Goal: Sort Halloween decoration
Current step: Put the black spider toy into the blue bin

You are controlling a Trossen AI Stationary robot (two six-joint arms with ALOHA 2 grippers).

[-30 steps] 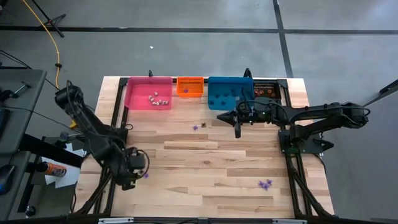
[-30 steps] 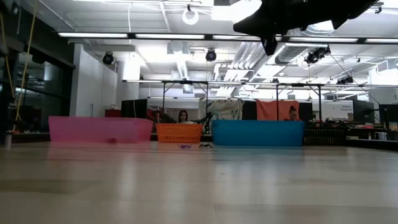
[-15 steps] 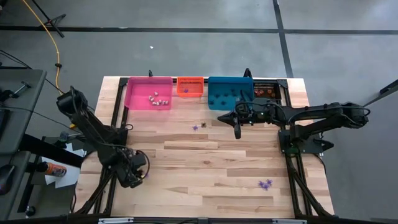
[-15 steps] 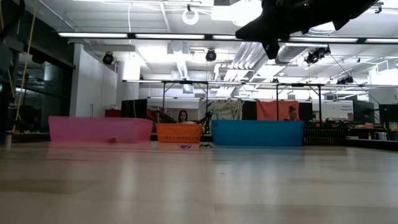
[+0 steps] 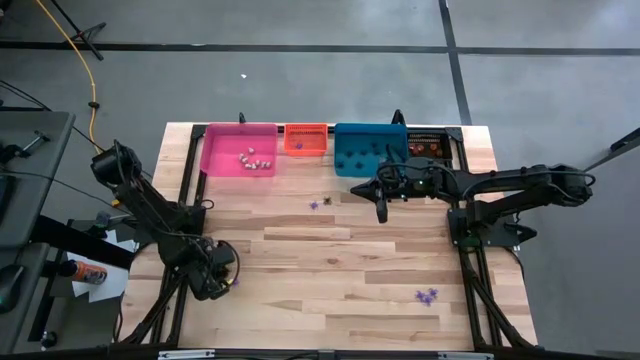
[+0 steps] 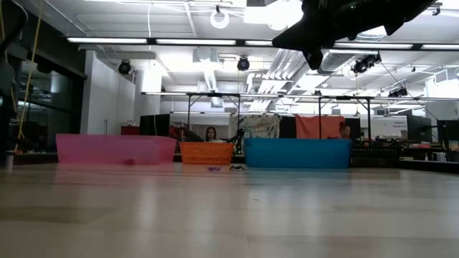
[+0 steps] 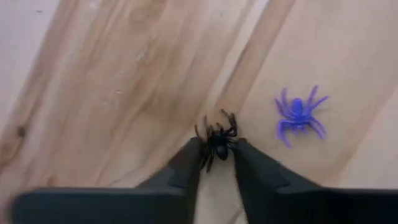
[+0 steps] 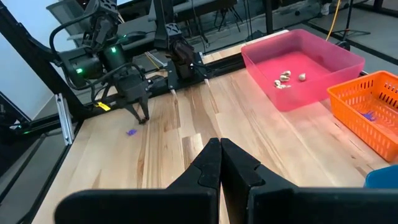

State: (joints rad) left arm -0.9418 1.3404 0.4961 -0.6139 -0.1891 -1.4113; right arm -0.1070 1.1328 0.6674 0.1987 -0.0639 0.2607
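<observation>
My left gripper (image 7: 217,155) points down at the table's near left, closing on a small black spider (image 7: 217,138). A purple spider (image 7: 298,115) lies flat on the wood just beside it and also shows as the purple spider (image 5: 236,281) in the high view. My right gripper (image 5: 381,212) hangs shut and empty above the far middle of the table, in front of the blue bin (image 5: 370,148). More decoration lies loose on the wood: a purple piece (image 5: 314,205), a dark one (image 5: 327,199) and a purple cluster (image 5: 428,295). My left gripper has the black spider's rear half (image 7: 216,151) between its two fingertips, while the front legs (image 7: 227,120) stick out past them. The fingers come from above, pointing steeply down. The spider lies flat on the wooden table.
Along the far edge stand a pink bin (image 5: 215,160) with pale pieces, an orange basket (image 5: 306,151), the blue bin and a black bin (image 5: 425,143). Bare wood spans the middle of the table. People sit in the room far behind the bins.
My left gripper has come down to the tabletop at the near left and has rolled about its own axis on the way. My right arm has kept still.
</observation>
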